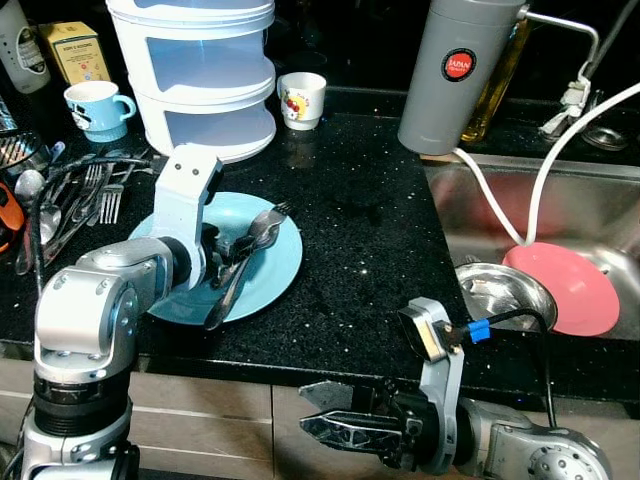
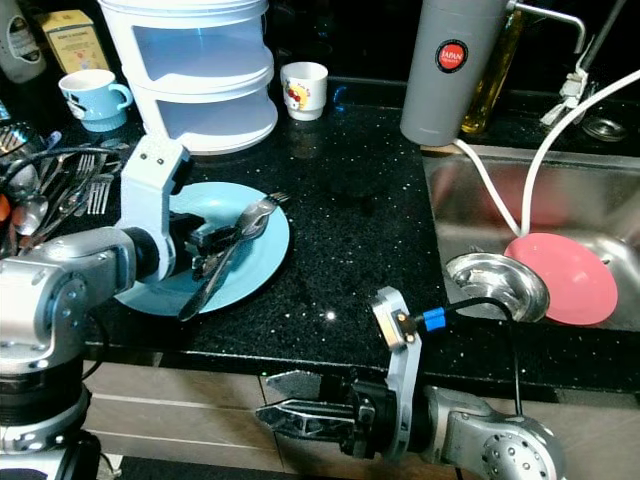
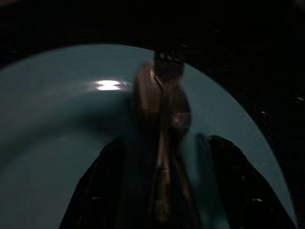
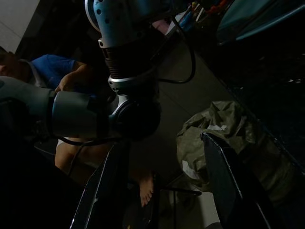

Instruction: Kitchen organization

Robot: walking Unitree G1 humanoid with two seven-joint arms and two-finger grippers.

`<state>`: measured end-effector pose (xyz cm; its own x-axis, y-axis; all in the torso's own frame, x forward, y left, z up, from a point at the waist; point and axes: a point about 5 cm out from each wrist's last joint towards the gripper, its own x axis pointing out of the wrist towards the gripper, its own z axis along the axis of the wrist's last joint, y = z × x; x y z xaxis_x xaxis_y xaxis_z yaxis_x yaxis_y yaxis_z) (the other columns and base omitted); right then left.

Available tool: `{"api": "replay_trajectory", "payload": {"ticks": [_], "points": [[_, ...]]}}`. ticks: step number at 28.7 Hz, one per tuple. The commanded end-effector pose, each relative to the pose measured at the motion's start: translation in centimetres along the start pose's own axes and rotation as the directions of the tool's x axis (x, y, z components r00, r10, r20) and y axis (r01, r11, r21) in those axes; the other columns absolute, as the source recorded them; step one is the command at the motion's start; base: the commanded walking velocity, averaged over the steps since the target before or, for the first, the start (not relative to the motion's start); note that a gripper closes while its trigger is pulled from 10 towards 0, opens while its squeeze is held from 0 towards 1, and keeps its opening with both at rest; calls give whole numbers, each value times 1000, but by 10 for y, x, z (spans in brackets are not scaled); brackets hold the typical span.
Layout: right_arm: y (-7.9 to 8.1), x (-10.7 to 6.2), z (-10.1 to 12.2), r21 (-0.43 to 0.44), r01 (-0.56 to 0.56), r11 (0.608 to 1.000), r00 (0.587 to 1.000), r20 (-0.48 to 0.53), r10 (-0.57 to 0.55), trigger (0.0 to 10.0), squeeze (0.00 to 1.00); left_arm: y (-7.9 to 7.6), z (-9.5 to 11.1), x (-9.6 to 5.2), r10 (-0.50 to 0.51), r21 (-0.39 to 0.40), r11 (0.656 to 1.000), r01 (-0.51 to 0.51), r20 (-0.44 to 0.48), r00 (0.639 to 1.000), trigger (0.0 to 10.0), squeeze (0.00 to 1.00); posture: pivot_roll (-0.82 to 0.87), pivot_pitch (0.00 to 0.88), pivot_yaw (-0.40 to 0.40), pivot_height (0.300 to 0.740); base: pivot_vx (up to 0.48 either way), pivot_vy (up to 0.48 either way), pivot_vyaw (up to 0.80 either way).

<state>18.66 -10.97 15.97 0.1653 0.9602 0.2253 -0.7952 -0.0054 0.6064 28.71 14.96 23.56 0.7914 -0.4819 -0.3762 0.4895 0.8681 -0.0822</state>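
Right hand (image 1: 325, 412): nearest the camera, held low in front of the counter's near edge, a little above counter-top height; fingers apart, nothing between them; seen in the right wrist view against the floor, a crumpled greenish bag and a seated person in a blue top.
Left hand (image 1: 232, 250): over the blue plate, at the near left of the counter; fingers apart, on either side of a bundle of cutlery.
Cutlery (image 1: 262, 228): spoon and fork together, lying between the open fingers, slanting from the plate's near edge up toward its far right rim; fork tines reach just past the rim.
Blue plate (image 1: 280, 270): flat on the black counter (image 1: 360, 230), under the left hand.
Loose cutlery (image 1: 75, 200): forks and spoons piled at the far left, beside the plate.
Blue mug (image 1: 97, 108): far left, near a yellow box (image 1: 75, 48).
White stacked container (image 1: 200, 70): just beyond the plate.
Small white cup (image 1: 301, 99): right of the container.
Grey flask (image 1: 455, 70): upright at the far edge, beside the sink.
Sink (image 1: 600, 215): right side; holds a steel bowl (image 1: 503, 290) and a pink plate (image 1: 570, 285).
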Motion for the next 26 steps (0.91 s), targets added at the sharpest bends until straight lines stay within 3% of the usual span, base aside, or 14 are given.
{"api": "replay_trajectory", "payload": {"ticks": [1,6,12,13,14,15,26], "points": [[2,-2,1,-17,18,1000,1000,-14,-18,10000,0,0,-8,3,-23,-37,999,22,-33,999,10000,0,33,69,2,740,0,0,0],[2,-3,1,-22,28,999,999,-16,-29,10000,0,-3,-19,5,-89,-71,994,84,-75,993,10000,0,26,70,3,740,0,0,0],[2,-3,0,-24,40,999,999,-19,-40,10000,0,-1,-33,5,-86,-26,996,83,-169,982,10000,0,26,69,6,740,0,0,0],[2,-3,0,-24,43,999,999,-19,-43,10000,0,2,-37,5,-75,-20,997,72,-195,978,7059,0,26,70,9,740,0,0,0],[2,-2,0,-24,45,999,999,-18,-46,10000,0,4,-40,4,-66,-19,998,64,-210,975,1529,0,26,69,10,740,0,0,0],[2,-2,0,-24,47,999,999,-17,-47,10000,0,5,-42,3,-59,-19,998,56,-219,974,0,0,25,69,11,740,0,0,0],[1,-1,-1,-22,55,998,998,-14,-56,10000,0,11,-49,-1,-38,-15,999,35,-257,966,0,0,35,65,14,740,0,0,0]]}}
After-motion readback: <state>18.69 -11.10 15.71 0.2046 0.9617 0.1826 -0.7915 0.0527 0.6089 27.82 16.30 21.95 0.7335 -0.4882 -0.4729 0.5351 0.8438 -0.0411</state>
